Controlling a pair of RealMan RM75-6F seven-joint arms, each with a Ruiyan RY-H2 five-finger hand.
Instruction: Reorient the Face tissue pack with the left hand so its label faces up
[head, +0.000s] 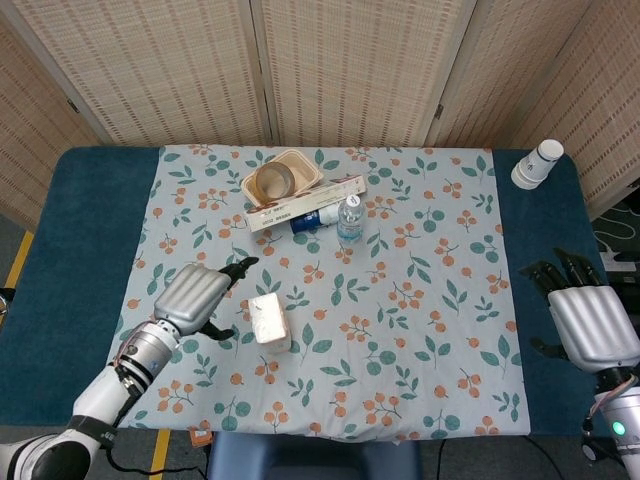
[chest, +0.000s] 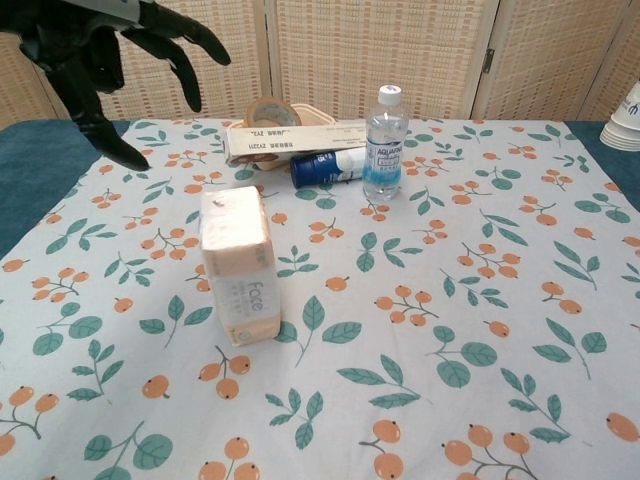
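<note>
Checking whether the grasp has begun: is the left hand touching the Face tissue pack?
Apart. The chest view shows the left hand raised, fingers spread, with tablecloth visible between it and the Face tissue pack.

Lab-like staging: woven screens (head: 350, 70) enclose clothed table (head: 90, 220).

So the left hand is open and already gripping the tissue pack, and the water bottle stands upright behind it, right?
Not quite: the left hand is open but not gripping the tissue pack; the head view shows it beside the pack with a gap between them. The water bottle does stand upright behind it.
</note>
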